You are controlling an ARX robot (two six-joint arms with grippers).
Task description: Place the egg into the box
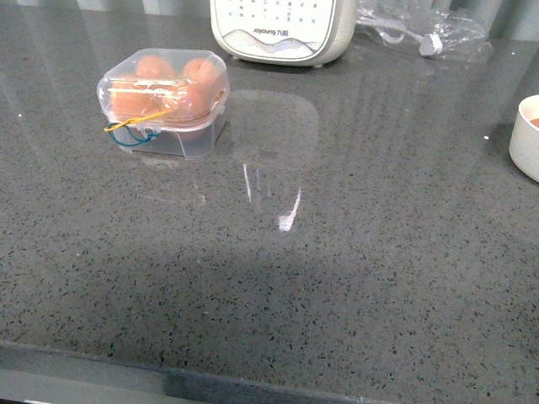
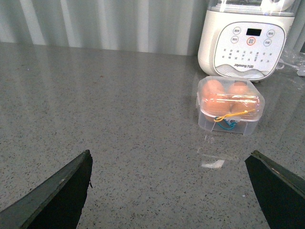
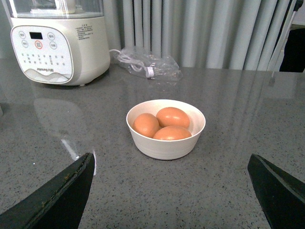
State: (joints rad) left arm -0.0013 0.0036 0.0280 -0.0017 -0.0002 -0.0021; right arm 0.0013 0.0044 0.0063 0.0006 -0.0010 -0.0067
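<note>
My right gripper [image 3: 171, 191], jaws spread and empty, has the bowl's eggs [image 3: 164, 124] dead ahead at 12 o'clock, nearer than my left.

box [image 2: 230, 106] shut, eggs inside | by appliance [image 2: 247, 42] | hand [image 2: 174, 191] open

Bowl [image 1: 527, 139] cut by the front view's right edge; appliance [image 1: 282, 29] top cropped.

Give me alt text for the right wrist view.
A cream bowl holding three brown eggs sits on a grey speckled counter, framed by the open right end effector. Behind stand a white appliance, a clear plastic bag and curtains.
</note>
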